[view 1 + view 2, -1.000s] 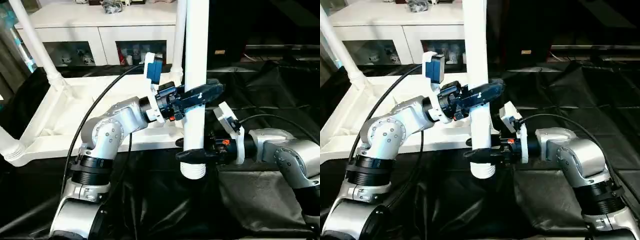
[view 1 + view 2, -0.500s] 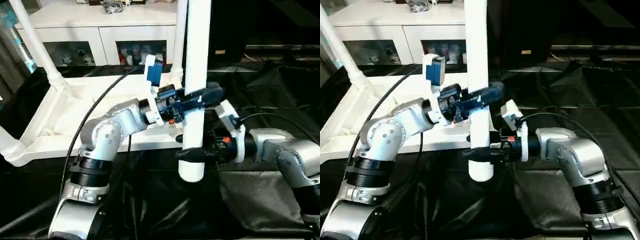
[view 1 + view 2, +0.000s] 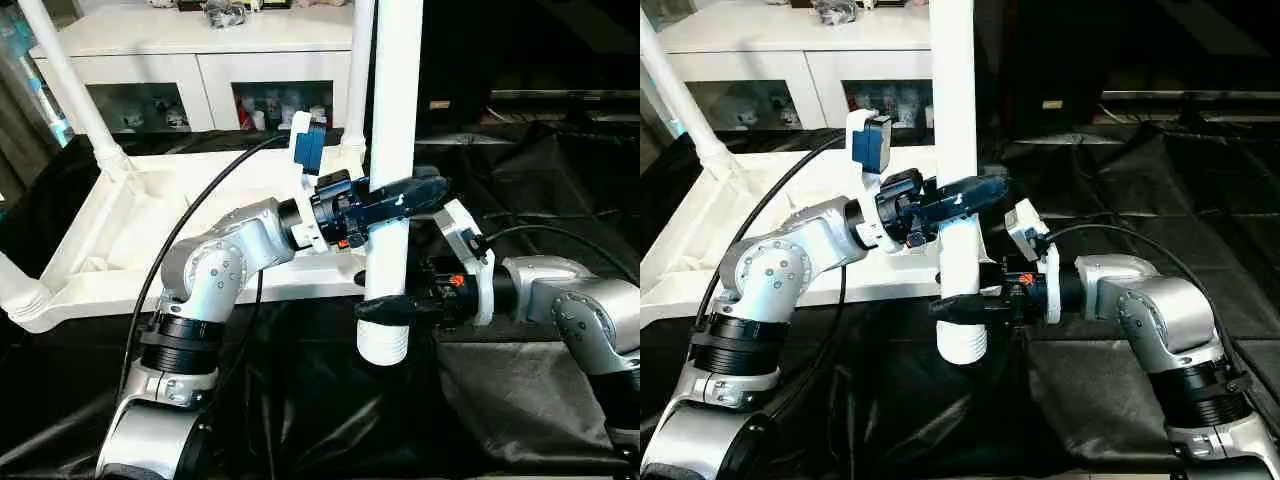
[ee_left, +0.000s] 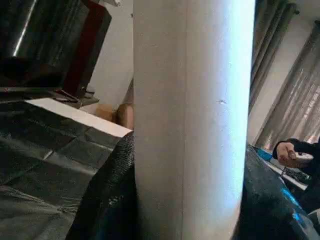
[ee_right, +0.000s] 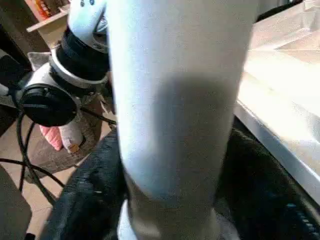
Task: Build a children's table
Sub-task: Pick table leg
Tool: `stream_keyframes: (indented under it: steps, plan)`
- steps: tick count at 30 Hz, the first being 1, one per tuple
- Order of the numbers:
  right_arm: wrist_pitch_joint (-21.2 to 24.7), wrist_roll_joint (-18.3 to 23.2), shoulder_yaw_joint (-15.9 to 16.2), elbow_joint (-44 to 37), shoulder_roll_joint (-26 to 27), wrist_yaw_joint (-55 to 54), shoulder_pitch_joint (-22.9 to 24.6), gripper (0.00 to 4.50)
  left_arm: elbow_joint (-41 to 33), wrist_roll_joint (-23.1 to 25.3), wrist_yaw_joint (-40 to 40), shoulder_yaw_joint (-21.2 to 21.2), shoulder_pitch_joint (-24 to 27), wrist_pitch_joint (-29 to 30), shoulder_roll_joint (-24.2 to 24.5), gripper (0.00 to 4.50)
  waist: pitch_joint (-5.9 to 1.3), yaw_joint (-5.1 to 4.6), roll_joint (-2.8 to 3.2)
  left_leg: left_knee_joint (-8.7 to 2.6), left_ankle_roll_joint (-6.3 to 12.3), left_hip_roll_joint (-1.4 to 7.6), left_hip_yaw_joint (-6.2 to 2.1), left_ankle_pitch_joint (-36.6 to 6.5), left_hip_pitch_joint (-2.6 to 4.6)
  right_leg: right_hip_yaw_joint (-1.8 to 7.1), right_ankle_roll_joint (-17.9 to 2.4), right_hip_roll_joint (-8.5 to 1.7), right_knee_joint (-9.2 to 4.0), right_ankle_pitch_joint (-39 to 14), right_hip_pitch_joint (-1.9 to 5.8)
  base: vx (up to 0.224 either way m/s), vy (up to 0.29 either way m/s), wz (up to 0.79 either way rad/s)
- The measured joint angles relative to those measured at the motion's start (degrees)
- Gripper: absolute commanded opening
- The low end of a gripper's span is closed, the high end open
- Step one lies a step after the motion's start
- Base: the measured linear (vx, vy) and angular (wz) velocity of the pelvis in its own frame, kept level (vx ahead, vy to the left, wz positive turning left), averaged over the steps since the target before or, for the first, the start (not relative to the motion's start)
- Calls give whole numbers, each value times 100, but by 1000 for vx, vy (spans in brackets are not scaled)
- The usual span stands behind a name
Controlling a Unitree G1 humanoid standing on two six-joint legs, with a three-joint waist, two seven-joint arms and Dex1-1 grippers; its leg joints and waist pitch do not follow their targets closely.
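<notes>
One loose white leg (image 3: pixel 392 150) stands upright over the black cloth (image 3: pixel 520 400) — the right gripper (image 3: pixel 392 309) clasps its lower end, the left gripper (image 3: pixel 400 195) grips higher. Behind lies the upturned children's table (image 3: pixel 150 230), three legs fitted.

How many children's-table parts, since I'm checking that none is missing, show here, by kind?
legs: 4 (three in corner sockets, one held upright)
tabletop: 1
Total: 5
</notes>
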Motion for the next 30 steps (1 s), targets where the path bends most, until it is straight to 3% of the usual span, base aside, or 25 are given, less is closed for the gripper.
stream_keyframes:
  steps: [4,6,12,13,18,22,30]
  plan:
    - [16,43,0,-33,0,1,0,225,0,-2,0,1,0,0,0,183,0,1,0,1,0,0,0,0,0,0,0,0,0,0,0,0,0,0]
    - [19,43,0,-33,-1,1,0,195,0,-3,0,1,0,0,0,183,0,1,0,1,0,0,0,0,0,0,0,0,0,0,0,0,0,0]
    - [20,47,0,-34,-5,2,0,190,3,-2,1,1,-1,-1,0,183,0,1,0,2,0,0,0,0,0,0,0,0,0,0,0,0,0,0]
    - [20,47,0,-34,-5,2,0,190,3,-2,3,1,-1,-2,-1,218,0,2,0,2,0,0,0,0,0,0,1,0,0,0,0,0,0,0]
    - [30,64,-4,-34,-11,2,0,189,10,-71,128,65,-2,85,-53,262,0,2,0,2,0,0,0,0,0,0,0,0,0,0,1,0,0,0]
    - [29,61,-1,-33,-12,-4,2,189,-8,-234,247,301,-3,4,-146,292,0,-1,1,3,0,1,0,0,0,0,0,0,0,0,1,0,0,0]
    - [28,63,-28,-34,-12,-35,18,189,-22,-733,655,1067,24,-298,-392,294,-1,0,2,6,0,1,0,0,0,-1,0,0,0,1,2,0,0,0]
